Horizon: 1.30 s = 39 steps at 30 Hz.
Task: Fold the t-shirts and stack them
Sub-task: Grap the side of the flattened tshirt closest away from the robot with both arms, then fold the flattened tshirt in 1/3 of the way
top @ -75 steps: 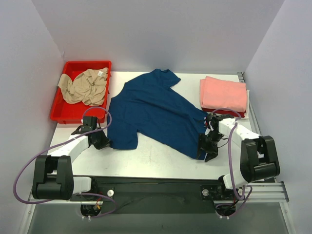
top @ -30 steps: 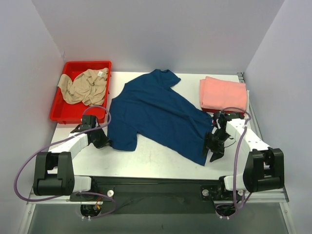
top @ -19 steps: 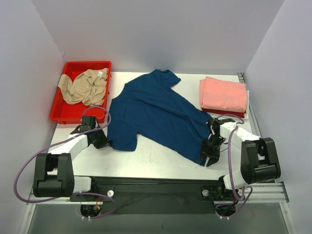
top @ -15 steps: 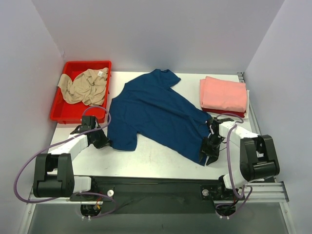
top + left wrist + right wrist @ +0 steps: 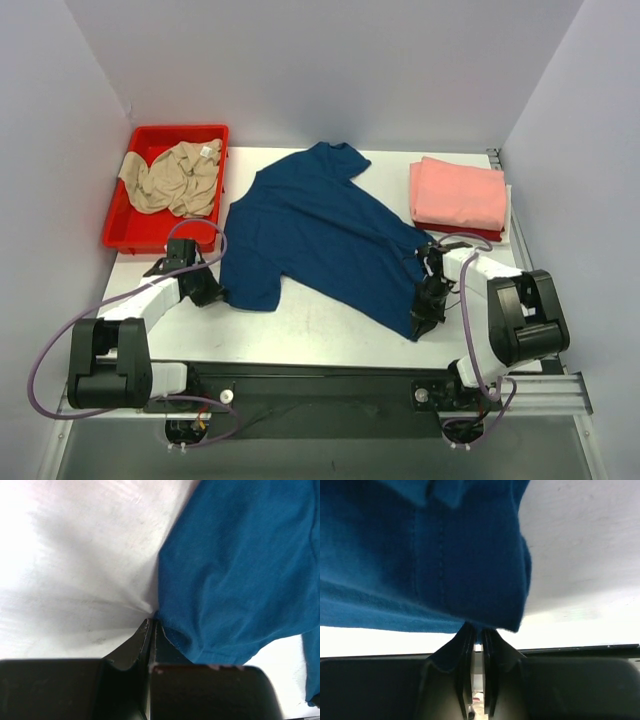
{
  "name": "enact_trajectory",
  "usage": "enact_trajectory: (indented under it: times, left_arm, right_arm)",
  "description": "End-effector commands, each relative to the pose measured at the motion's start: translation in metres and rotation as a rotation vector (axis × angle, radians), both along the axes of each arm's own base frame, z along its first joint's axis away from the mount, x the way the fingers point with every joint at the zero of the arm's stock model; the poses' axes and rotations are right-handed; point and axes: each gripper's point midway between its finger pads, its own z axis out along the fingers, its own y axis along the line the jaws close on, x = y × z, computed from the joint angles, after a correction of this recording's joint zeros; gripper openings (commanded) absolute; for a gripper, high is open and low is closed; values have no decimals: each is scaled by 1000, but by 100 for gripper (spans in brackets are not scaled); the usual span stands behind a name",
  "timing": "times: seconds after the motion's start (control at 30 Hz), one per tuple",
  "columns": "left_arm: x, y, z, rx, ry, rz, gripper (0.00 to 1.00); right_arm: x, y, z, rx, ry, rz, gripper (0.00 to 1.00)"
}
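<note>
The navy blue t-shirt (image 5: pixel 320 235) lies spread at a slant across the white table, plain side up, with no print showing. My left gripper (image 5: pixel 213 292) is shut on the corner of its near left sleeve; in the left wrist view the jaws (image 5: pixel 151 624) pinch the cloth edge (image 5: pixel 235 575). My right gripper (image 5: pixel 421 318) is shut on the shirt's near right corner (image 5: pixel 445 555); the cloth sits at the jaw tips (image 5: pixel 477 630). The beige t-shirt (image 5: pixel 172 178) lies crumpled in the red bin. A folded salmon-pink t-shirt (image 5: pixel 458 193) rests on a folded red one (image 5: pixel 472 232).
The red bin (image 5: pixel 120 232) stands at the back left of the table. The folded stack is at the back right, near the table's right edge. Bare table (image 5: pixel 310 325) lies in front of the navy shirt. Purple cables loop beside both arms.
My right gripper swung out to the right of the shirt's corner, then came back left onto it. The left arm and the shirts have stayed put.
</note>
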Motion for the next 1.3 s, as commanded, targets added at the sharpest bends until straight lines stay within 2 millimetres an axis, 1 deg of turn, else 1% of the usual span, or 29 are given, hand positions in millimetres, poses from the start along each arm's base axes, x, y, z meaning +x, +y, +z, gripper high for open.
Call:
enact_trajectory:
  times: [0.0,0.03,0.07,0.1,0.13,0.17,0.2,0.23,0.27,0.33,0.37,0.4,0.5,0.63,0.7,0.73,0.77,0.83,0.87,0.97,1.03,1.13,1.17,1.23,1.27]
  left_arm:
    - [-24,14,-2,66,88,-1,0]
    - [-19,15,6,72,71,2,0]
    - [-18,16,15,76,51,3,0]
    - [-25,16,18,79,70,4,0]
    - [-25,18,24,88,63,10,0]
    - [-21,18,36,88,29,19,0]
    - [-25,19,42,89,37,27,0]
    - [-25,18,48,84,29,40,0]
    - [-25,19,60,85,13,47,0]
    - [-28,23,70,104,13,68,0]
    - [-26,25,82,109,-11,74,0]
    - [-33,25,84,112,14,72,0]
    - [-41,34,97,162,13,79,0]
    - [-49,30,102,145,17,63,0]
    - [-59,29,105,144,46,51,0]
    - [-60,31,111,150,38,51,0]
    - [-67,32,115,160,44,42,0]
    - [-71,35,122,181,36,41,0]
    - [-79,36,124,186,50,33,0]
    - [-85,34,131,179,48,19,0]
    - [-83,31,135,162,32,3,0]
    - [-71,24,138,129,9,-27,0]
    - [-60,21,140,117,-9,-34,0]
    - [-47,14,144,81,-38,-47,0]
    - [-34,12,146,74,-64,-50,0]
  right_arm:
    - [-14,-1,7,-13,26,1,3]
    - [-20,-1,12,-13,39,5,1]
    - [-21,0,16,-7,43,7,0]
    - [-25,2,19,6,54,6,0]
    - [-32,1,23,8,79,7,0]
    - [-34,2,27,17,80,10,0]
    - [-37,4,31,28,88,9,0]
    - [-43,4,36,33,103,18,0]
    - [-46,5,39,37,110,24,0]
    - [-53,7,46,50,136,28,0]
    - [-56,7,48,55,139,35,0]
    - [-58,8,50,58,141,41,0]
    - [-66,11,55,69,165,53,0]
    - [-77,11,58,62,190,66,0]
    - [-85,13,61,63,209,57,0]
    - [-88,14,63,65,200,61,0]
    - [-92,13,63,64,206,56,0]
    - [-98,13,67,65,203,44,0]
    - [-99,13,68,65,203,42,0]
    - [-102,12,72,62,210,45,0]
    - [-101,11,72,62,203,46,0]
    - [-95,11,71,53,184,42,0]
    - [-92,11,71,51,173,41,0]
    - [-84,11,72,46,153,37,0]
    - [-81,10,71,47,148,36,0]
